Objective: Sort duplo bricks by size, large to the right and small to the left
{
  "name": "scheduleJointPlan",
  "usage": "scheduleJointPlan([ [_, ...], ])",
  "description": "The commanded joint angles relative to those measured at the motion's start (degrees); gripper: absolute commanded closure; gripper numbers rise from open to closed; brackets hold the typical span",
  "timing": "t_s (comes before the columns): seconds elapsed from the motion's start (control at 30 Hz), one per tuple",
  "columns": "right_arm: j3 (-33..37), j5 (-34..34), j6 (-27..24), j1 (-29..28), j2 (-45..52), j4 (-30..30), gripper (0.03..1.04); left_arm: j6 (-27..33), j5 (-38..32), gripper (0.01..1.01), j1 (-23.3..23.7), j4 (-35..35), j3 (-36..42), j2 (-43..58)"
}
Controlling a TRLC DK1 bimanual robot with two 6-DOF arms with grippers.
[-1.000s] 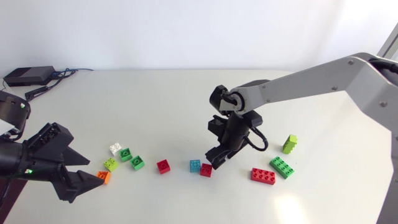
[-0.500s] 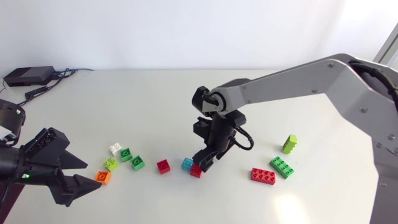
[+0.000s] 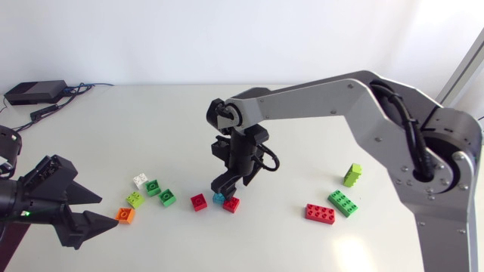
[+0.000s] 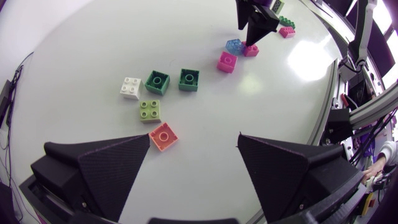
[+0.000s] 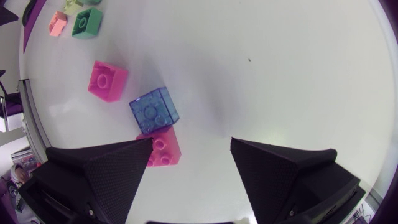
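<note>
A white table (image 3: 151, 128) fills the view; at its far left corner lies a flat black box (image 3: 35, 92); thin cables (image 3: 79, 88) run from this box along the far edge.

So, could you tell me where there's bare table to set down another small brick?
Bare table lies between the rightmost small red brick and the large red brick, and across the far half behind the right arm. It is crowded in the cluster around the orange brick and around the blue brick.
</note>
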Motion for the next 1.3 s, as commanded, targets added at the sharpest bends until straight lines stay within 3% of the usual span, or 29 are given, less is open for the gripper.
scheduleJointPlan([
  [0.0,3.0,0.3,1.5,1.2,2.8,-1.8,0.16,2.9,0.9,0.044,1.4,-0.5,-1.4,1.3],
  [0.17,2.8,0.4,1.7,1.0,1.6,-2.9,0.16,4.2,1.1,0.044,2.9,-1.2,-0.8,1.4],
  [0.3,-0.9,0.4,1.7,-0.8,-3.6,-2.8,0.16,1.7,3.6,0.043,0.7,-3.1,2.8,2.2],
  [0.4,-3.6,0.4,1.7,-1.9,-8.3,-2.8,0.16,-5.4,5.4,0.043,-6.4,-2.7,5.0,2.3],
  [0.47,-5.7,0.4,1.7,-2.7,-11.0,-2.8,0.16,-10.2,5.4,0.043,-14.4,-1.5,5.2,2.4],
  [0.6,-10.1,0.4,1.4,-5.7,-16.1,-2.7,0.16,-19.6,5.3,0.043,-24.0,5.4,5.7,2.9],
  [0.73,-17.7,-0.3,0.6,-10.2,-21.9,-0.4,0.16,-25.4,4.9,0.043,-34.6,8.6,8.6,11.2],
  [0.9,-24.7,-1.1,-0.1,-13.9,-27.7,1.3,0.16,-28.1,2.6,0.043,-40.0,14.7,13.2,21.1],
  [1.13,-28.2,-3.3,-0.8,-17.1,-31.6,1.5,0.16,-25.6,0.1,0.044,-47.4,12.0,24.5,34.7],
  [1.27,-29.2,-3.6,-0.8,-18.1,-32.7,1.5,0.16,-24.6,4.0,0.044,-50.4,9.2,31.0,40.7],
])
